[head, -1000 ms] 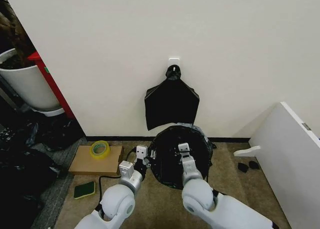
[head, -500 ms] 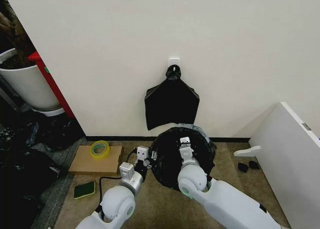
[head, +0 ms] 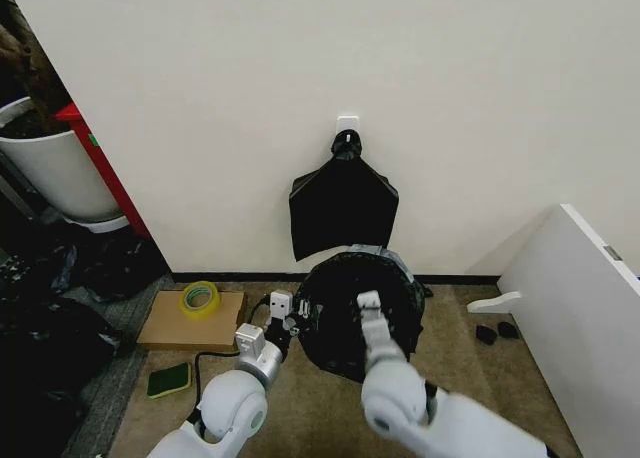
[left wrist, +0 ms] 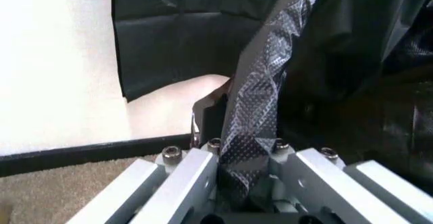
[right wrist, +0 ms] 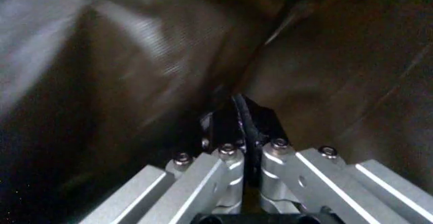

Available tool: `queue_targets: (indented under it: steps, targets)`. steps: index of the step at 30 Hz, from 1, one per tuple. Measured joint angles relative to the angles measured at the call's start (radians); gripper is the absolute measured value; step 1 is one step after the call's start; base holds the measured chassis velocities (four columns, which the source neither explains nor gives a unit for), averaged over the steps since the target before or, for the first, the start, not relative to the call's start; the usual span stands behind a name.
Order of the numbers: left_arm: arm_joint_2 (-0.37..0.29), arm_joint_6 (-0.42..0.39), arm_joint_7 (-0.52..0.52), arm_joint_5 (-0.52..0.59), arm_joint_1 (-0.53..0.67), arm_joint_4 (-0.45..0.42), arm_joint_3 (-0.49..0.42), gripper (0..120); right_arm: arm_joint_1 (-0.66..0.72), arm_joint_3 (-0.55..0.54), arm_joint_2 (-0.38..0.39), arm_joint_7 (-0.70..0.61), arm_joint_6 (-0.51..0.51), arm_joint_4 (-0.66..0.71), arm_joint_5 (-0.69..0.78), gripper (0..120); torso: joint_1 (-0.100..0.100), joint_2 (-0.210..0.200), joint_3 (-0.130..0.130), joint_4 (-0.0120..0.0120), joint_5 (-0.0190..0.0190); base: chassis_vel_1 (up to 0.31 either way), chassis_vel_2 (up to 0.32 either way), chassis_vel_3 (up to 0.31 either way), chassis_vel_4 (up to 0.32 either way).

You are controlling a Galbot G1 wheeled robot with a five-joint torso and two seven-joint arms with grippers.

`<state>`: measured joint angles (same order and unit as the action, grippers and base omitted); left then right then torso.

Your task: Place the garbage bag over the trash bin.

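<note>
The garbage bag (head: pixel 352 313), black and crinkled, stands open, its round mouth facing up, on the carpet by the wall; the trash bin beneath it is hidden. My left gripper (head: pixel 284 313) sits at the bag's left edge. In the left wrist view the left gripper (left wrist: pixel 237 133) is shut on a shiny fold of the garbage bag (left wrist: pixel 260 82). My right gripper (head: pixel 368 306) lies in the middle of the bag. In the right wrist view the right gripper (right wrist: pixel 238 120) is shut, empty, inside the garbage bag (right wrist: pixel 325 72).
A flat smooth black bag (head: pixel 343 203) hangs from a wall hook right behind. A yellow tape roll (head: pixel 199 298) rests on cardboard (head: pixel 165 330) at the left, with a green sponge (head: pixel 168 379) nearby. A white planter (head: pixel 55 173) stands far left and a white panel (head: pixel 580 318) at the right.
My right gripper went forward over the bag and came back toward me, still shut and empty, and its arm shifted. The left gripper has barely moved.
</note>
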<state>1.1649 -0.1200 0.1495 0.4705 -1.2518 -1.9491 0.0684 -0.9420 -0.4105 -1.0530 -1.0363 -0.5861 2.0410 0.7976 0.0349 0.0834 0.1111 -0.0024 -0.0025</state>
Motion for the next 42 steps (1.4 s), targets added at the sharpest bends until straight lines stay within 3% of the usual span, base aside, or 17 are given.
queue_targets:
  steps: [6, 11, 21, 27, 35, 42]
  targets:
    - [0.003, 0.006, -0.004, -0.013, -0.010, -0.009, -0.002, 0, 0.034, 0.010, -0.030, -0.098, -0.100, -0.009, 0.171, 0, 0.000, 0.000, 0.000, 0.0002, 0.0000, 0.000, 0.000, 0.000, 0.000]
    - [-0.006, 0.014, -0.011, -0.026, -0.016, -0.024, 0.004, 0, 0.055, -0.010, -0.030, -0.134, -0.147, -0.060, 0.173, 0, 0.000, 0.000, 0.000, 0.0002, 0.0000, 0.000, 0.000, 0.000, 0.000]
    - [-0.010, 0.023, -0.020, -0.036, -0.014, -0.029, -0.009, 0, 0.095, 0.012, -0.041, -0.062, -0.095, -0.129, 0.059, 0, 0.000, 0.000, 0.000, 0.0002, 0.0000, 0.000, 0.000, 0.000, 0.000]
    - [-0.014, 0.023, -0.019, -0.036, -0.012, -0.027, -0.012, 0, 0.070, 0.025, -0.019, -0.043, -0.072, -0.079, 0.045, 0, 0.000, 0.000, 0.000, 0.0002, 0.0000, 0.000, 0.000, 0.000, 0.000]
    - [-0.025, 0.028, -0.018, -0.036, -0.016, -0.037, -0.006, 0, 0.012, 0.068, -0.010, -0.183, -0.145, 0.042, 0.338, 0, 0.000, 0.000, 0.000, 0.0000, 0.0000, 0.000, 0.000, 0.000, 0.000]
    - [-0.028, 0.066, -0.036, -0.047, -0.020, -0.046, -0.005, 0, 0.019, 0.072, -0.031, -0.200, -0.146, 0.003, 0.382, 0, 0.000, 0.000, 0.000, 0.0001, -0.0001, 0.000, 0.000, 0.000, 0.000]
